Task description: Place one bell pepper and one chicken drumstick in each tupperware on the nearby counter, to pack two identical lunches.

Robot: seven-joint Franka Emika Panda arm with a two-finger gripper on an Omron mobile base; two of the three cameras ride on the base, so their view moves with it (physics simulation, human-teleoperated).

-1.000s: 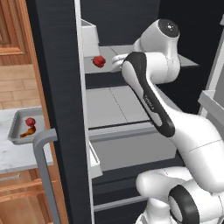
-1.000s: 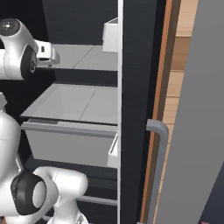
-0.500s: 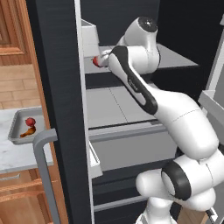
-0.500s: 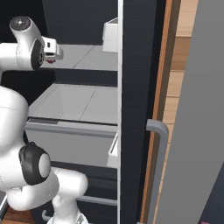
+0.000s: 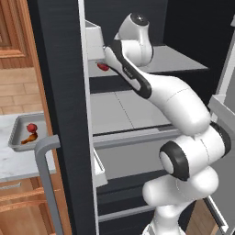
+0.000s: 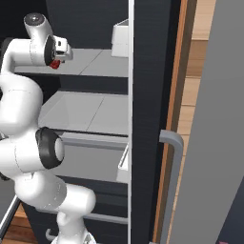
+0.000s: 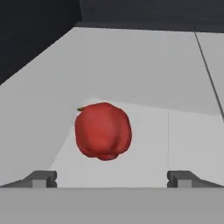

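On the upper grey shelf [image 5: 174,62] of the open fridge we see a red bell pepper [image 7: 103,131], lying alone on the flat surface with a small green stem at its upper left. From the hand view it sits straight ahead of the gripper [image 7: 112,178], in line with the gap between the two dark finger tips, and it is not touched by them. We see the fingers spread wide apart, with nothing between them.

From the left base view the same pepper [image 5: 103,67] shows as a small red spot at the front left of that shelf, partly hidden behind the white arm [image 5: 151,87]. From the right base view it peeks out [image 6: 55,64] just below the hand.

Outside the fridge, to the left, the marble counter [image 5: 13,165] carries a grey rectangular tupperware [image 5: 17,134]. Inside it we see a second red bell pepper [image 5: 31,128] and, just beside it, a brown chicken drumstick [image 5: 29,138].
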